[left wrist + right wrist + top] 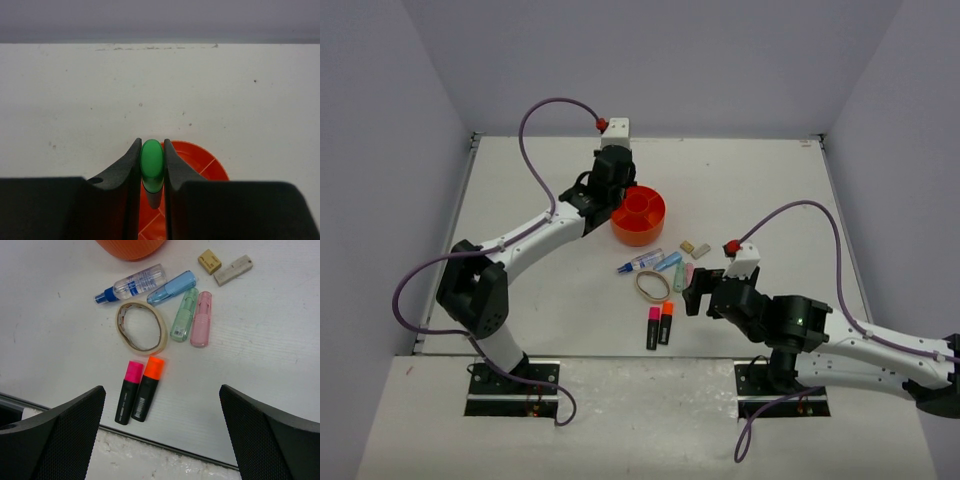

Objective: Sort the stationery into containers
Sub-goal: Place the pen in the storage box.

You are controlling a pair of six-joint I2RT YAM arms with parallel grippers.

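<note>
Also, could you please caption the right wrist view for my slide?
Open right gripper hovers over pink highlighter, orange highlighter, masking tape roll and pastel markers.

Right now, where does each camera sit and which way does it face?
Top external: above and behind the arm bases, looking down on the table; left arm and right arm show.
Left wrist: on the left arm, looking forward over the orange organizer; left hand shut on the green-capped highlighter.
Right wrist: on the right arm, looking down at loose stationery; open right hand at the bottom corners.
Shared: top and right wrist both show the pink-capped highlighter and orange-capped highlighter.
</note>
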